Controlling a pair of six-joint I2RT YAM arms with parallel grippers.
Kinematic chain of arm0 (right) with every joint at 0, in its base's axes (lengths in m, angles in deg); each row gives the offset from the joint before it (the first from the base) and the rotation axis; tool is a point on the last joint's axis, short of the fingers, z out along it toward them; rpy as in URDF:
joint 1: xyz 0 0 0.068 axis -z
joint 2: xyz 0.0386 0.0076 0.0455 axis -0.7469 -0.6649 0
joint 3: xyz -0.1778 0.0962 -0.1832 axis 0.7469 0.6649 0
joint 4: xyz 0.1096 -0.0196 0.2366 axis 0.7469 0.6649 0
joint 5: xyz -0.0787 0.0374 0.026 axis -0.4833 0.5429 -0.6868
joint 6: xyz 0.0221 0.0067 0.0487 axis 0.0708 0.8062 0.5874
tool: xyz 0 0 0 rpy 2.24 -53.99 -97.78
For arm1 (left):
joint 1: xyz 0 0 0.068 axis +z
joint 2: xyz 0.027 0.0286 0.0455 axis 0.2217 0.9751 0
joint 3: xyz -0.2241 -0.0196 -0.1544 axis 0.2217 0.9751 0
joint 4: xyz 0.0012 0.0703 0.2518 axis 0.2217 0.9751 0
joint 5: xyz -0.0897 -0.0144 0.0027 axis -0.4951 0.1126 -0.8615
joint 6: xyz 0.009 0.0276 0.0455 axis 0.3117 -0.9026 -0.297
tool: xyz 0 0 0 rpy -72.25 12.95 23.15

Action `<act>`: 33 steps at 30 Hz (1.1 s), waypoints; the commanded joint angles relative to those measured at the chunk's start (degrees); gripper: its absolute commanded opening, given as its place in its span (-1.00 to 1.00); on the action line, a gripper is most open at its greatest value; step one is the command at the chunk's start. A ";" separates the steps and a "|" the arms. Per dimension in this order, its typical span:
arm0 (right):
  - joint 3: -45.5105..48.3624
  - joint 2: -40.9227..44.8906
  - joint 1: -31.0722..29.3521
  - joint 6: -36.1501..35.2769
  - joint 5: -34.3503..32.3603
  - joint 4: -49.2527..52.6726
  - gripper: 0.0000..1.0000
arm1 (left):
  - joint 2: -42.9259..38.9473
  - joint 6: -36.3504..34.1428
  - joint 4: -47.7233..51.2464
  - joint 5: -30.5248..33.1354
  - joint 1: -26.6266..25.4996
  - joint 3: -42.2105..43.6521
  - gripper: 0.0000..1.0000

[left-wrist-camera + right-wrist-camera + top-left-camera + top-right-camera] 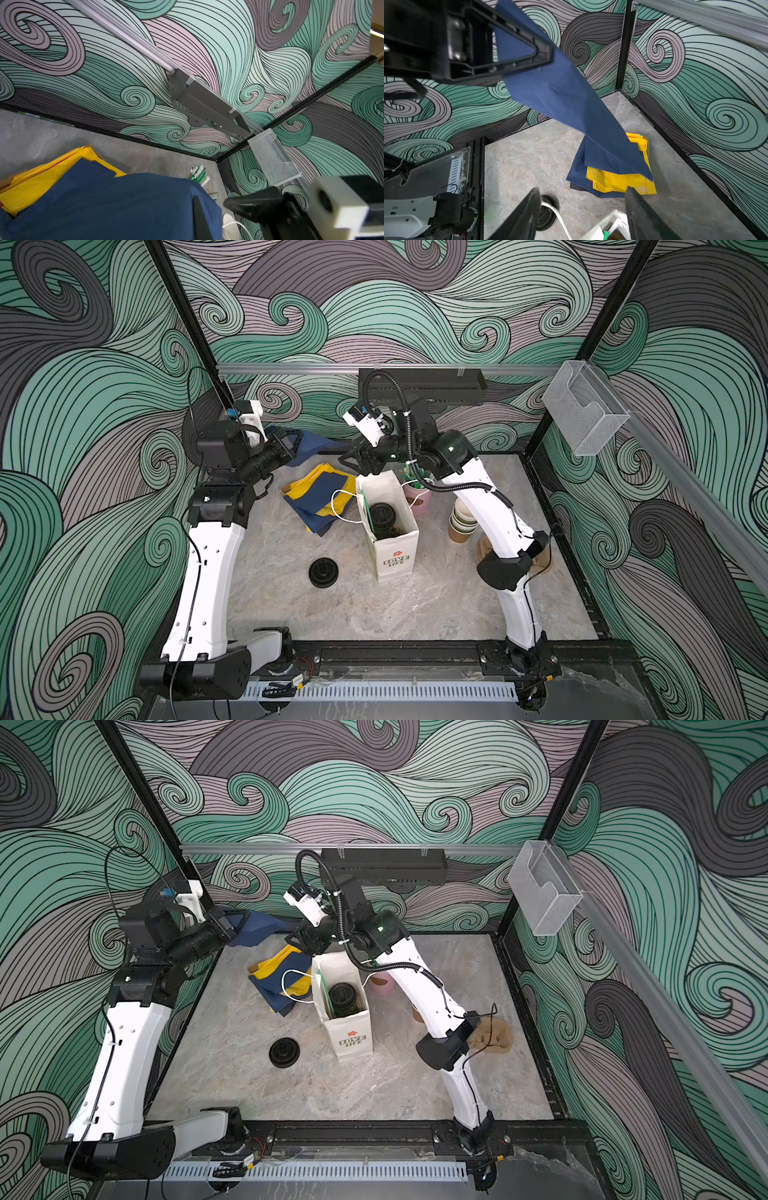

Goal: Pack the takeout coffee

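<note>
Nearest the arm bases, a loose black lid [323, 572] lies flat on the marbled table [374, 614], just left of a white paper bag [395, 556] printed "LOVE LIFE". The bag stands upright and open, and the takeout coffee [382, 516] sits inside it. One black sip lid shows over an olive cup in both top views; whether a second cup stands beside it cannot be told. To the bag's right a stack of lidless cups [461, 518] stands partly behind the right arm. To its left lies a pile of yellow and navy napkins [316, 502], and behind the bag is a pink cup [419, 497] holding straws. Above the bag's far edge hangs the right gripper [583, 190], its fingers [529, 214] standing well apart with nothing between them. Farther back and to the left, the left gripper [297, 439] is raised off the table with its jaws clamped tight on a navy sheet [560, 93] — the sheet drapes down from the grip toward the napkin pile.
</note>
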 commanded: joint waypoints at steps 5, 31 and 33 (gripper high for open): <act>2.79 -0.23 -1.91 -8.64 -4.18 -7.95 0.31 | -2.85 -3.90 3.57 -10.18 -1.18 -0.52 -1.00; 26.43 22.35 1.41 0.98 17.01 -9.27 0.45 | -8.36 -40.88 6.42 -29.05 -10.39 2.85 -1.00; 26.06 21.83 1.25 2.51 19.82 -8.91 0.47 | -8.74 -42.05 6.30 -30.36 -11.47 2.81 -1.00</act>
